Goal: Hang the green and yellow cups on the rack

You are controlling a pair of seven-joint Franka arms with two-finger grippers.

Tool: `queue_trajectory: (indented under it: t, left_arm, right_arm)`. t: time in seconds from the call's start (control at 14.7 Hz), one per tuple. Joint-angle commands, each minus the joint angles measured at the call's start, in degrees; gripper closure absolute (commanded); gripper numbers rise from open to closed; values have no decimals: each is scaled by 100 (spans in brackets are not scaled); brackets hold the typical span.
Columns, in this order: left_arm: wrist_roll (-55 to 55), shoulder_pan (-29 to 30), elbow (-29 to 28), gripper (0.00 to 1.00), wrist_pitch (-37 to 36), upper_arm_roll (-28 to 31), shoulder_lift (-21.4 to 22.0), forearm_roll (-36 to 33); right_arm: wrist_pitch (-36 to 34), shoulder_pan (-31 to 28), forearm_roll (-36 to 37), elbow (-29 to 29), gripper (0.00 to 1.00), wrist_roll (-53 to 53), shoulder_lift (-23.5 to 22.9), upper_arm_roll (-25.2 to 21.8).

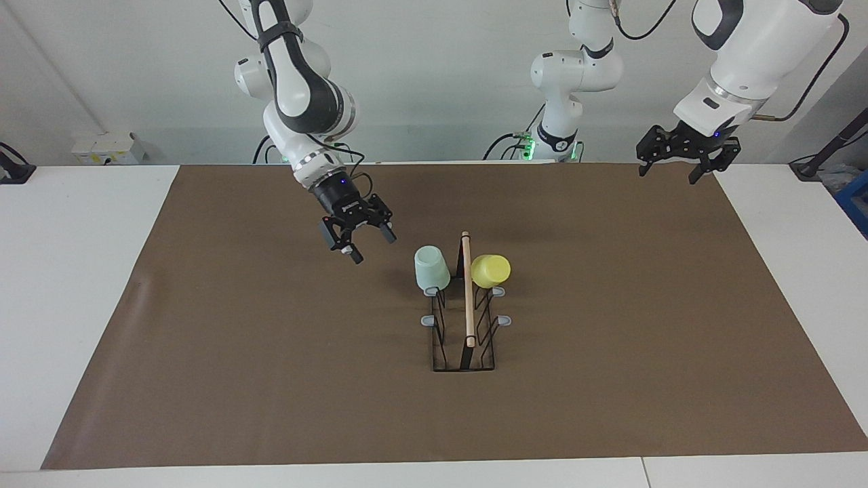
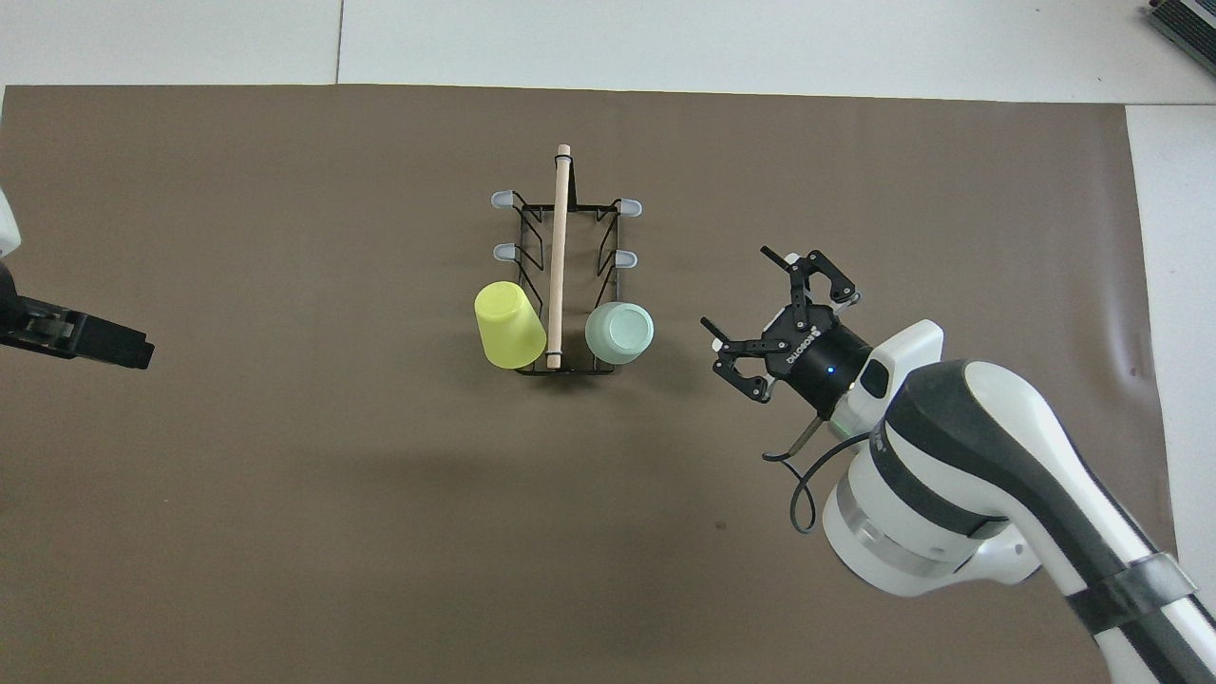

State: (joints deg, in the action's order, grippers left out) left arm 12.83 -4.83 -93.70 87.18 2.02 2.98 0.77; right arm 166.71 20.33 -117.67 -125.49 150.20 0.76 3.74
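The rack (image 1: 467, 298) stands mid-table on the brown mat, its wooden rod (image 2: 559, 247) running away from the robots. The mint green cup (image 1: 432, 269) hangs upside down on the prong nearest the robots on the side toward the right arm's end; it also shows in the overhead view (image 2: 619, 332). The yellow cup (image 1: 490, 270) hangs tilted on the matching prong on the side toward the left arm's end, seen too from overhead (image 2: 508, 325). My right gripper (image 1: 363, 244) is open and empty, in the air beside the green cup (image 2: 736, 288). My left gripper (image 1: 668, 175) waits raised and open at the mat's edge.
Four grey-tipped prongs (image 2: 625, 257) on the rack's part farther from the robots are bare. The brown mat (image 1: 610, 305) covers most of the white table (image 1: 68, 271). A small white box (image 1: 108, 148) sits at the table's corner near the right arm's base.
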Motion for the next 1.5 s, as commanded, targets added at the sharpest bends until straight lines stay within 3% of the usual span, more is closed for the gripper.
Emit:
queue_trajectory:
  t: [0.0,0.2,0.48,0.75,1.02,1.43]
  left_arm:
    - [-62,78,-35,0,-52,-35,80,-68]
    - [-62,78,-35,0,-60,-35,80,-68]
    - [-62,70,-35,0,-60,-35,80,-68]
    - [-62,70,-26,0,-52,-35,80,-68]
    - [-62,70,-26,0,-52,-35,80,-68]
    - [-62,70,-26,0,-52,-35,80,-68]
  right_arm:
    - [-225,-441,910,69,0,-51,-93,30]
    - [-725,-1012,2611,147,0,-489,-190,4]
    - [-2122,-1909,5556,613,0,-2324,-348,-5]
    - [-2581,-2156,8069,666,0,-4239,-164,-102]
    - [-2968,-2218,9733,658,0,-6102,143,-102]
    - [-3758,-2051,11747,684,0,-10381,433,-14]
